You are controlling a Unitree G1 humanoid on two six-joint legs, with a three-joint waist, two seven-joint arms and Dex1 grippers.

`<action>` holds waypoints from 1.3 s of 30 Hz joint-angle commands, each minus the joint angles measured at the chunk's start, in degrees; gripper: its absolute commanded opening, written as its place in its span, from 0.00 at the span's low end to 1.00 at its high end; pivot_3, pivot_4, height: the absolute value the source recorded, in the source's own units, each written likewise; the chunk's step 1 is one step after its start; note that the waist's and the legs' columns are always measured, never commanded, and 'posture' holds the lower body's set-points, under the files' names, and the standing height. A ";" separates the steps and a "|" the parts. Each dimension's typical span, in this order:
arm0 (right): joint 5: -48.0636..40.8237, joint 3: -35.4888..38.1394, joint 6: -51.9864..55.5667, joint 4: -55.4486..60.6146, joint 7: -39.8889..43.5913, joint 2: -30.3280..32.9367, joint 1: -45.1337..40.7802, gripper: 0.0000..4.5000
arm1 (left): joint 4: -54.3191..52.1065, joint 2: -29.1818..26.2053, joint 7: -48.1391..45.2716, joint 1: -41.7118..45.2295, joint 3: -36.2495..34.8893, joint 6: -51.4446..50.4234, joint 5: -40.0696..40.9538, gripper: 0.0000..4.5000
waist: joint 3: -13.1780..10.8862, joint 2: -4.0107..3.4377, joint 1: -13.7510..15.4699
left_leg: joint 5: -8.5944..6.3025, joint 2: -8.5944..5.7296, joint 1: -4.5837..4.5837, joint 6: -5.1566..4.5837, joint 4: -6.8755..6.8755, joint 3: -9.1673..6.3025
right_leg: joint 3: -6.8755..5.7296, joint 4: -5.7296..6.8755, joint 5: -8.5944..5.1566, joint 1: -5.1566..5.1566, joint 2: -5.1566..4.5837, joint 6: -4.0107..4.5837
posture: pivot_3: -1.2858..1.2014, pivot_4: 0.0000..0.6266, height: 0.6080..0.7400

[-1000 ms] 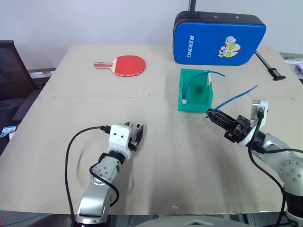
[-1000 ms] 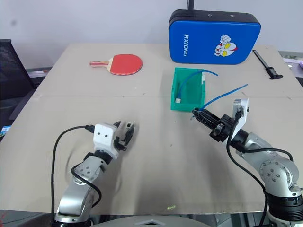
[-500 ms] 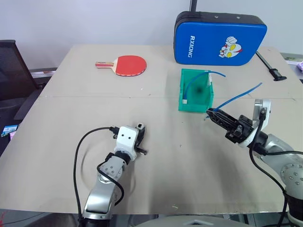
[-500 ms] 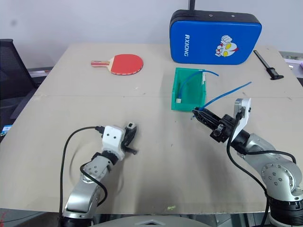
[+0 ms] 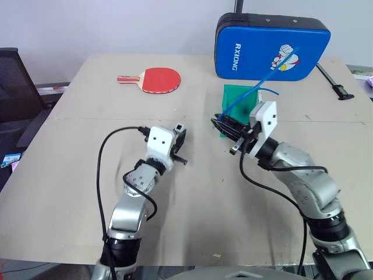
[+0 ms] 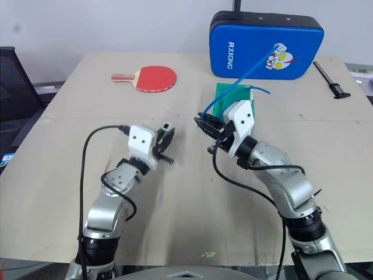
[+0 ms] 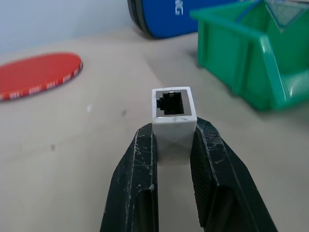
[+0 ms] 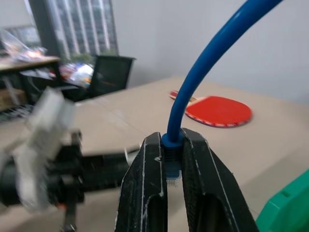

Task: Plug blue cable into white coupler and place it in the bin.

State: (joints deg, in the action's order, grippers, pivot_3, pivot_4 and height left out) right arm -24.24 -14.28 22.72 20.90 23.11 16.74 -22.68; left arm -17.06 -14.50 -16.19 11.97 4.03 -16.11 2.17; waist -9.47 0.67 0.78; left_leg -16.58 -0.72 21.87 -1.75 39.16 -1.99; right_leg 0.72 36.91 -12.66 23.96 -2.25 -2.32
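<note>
My left gripper (image 7: pixel 174 140) is shut on the white coupler (image 7: pixel 174 113), a tiny white block whose dark socket faces the wrist camera. In the head views it hangs above the table's middle, with the white coupler (image 5: pixel 178 126) at its tip. My right gripper (image 5: pixel 219 122) is shut on the blue cable (image 5: pixel 256 87) just behind its clear plug, a short way right of the coupler and apart from it. The cable (image 8: pixel 203 82) arcs up and back over the green bin (image 5: pixel 233 88), which stands right behind that gripper, partly hidden by the wrist.
A second blue cable (image 5: pixel 269 91) pokes out of the bin. A large blue padded case (image 5: pixel 271 46) stands at the back. A red paddle (image 5: pixel 157 80) lies at the back left and a black tool (image 5: pixel 335 81) at the back right. A dark chair (image 5: pixel 14 87) sits off the table's left.
The left gripper carried the coupler forward. The right gripper swung left in front of the bin, rolling, so the cable now points up and back.
</note>
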 commanded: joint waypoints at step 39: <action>15.25 -1.15 -10.28 -8.10 2.84 -10.04 -3.80 0.00 | 0.24 2.69 -2.37 3.15 5.63 3.68 -0.99 0.07 | 0.00 -0.01 -0.23 | -0.03 -0.01 0.00 -0.05 -0.12 -0.01 | 0.03 0.06 0.03 0.11 -0.10 -0.04 | 0.52 0.24 1.00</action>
State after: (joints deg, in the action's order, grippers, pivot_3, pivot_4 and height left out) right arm -8.38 -16.78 13.33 11.90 25.92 7.25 -26.42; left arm -14.72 -12.09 -18.48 15.24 9.57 -13.28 1.17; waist -9.47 0.66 0.55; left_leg -16.61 -0.72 21.86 -1.80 39.04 -2.00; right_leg 0.75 36.96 -12.63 24.07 -2.35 -2.36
